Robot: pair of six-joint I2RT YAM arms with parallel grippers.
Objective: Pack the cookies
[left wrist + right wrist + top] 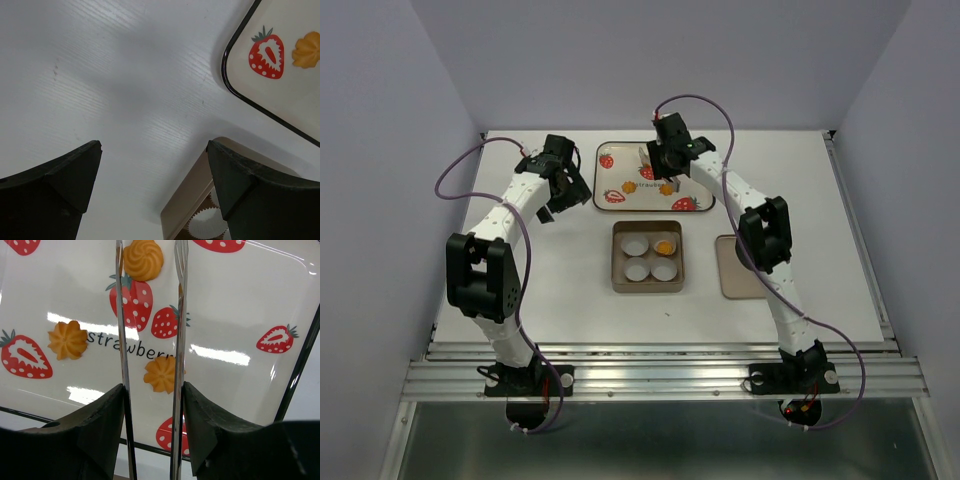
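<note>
- Overhead, the right end effector [663, 170] hangs above the strawberry tray [620, 172] at the far side of the bench [540, 280]. The left end effector [565, 190] waits just left of the tray. One of the cookies [664, 243] sits in one of the paper cups [637, 246] inside the tin [647, 288]; the others lie on the tray. The carry from tray to tin looks short, but a loose pinch could drop a piece on the bench.
- Left wrist: the fingers [65, 185] stand wide apart with nothing between them, over bare bench near the tin's corner. A swing toward the tin could knock it and upset the light cups.
- Right wrist: the fingers [100, 430] press on a pair of thin metal tongs [121, 340]. The blades stand apart and straddle one cookie, which sits off-centre against the right blade. Closing from here may shove it across the glossy tray rather than pinch it, and too hard a squeeze could crack it. Another cookie lies between the blade tips, so it may get nudged too.
</note>
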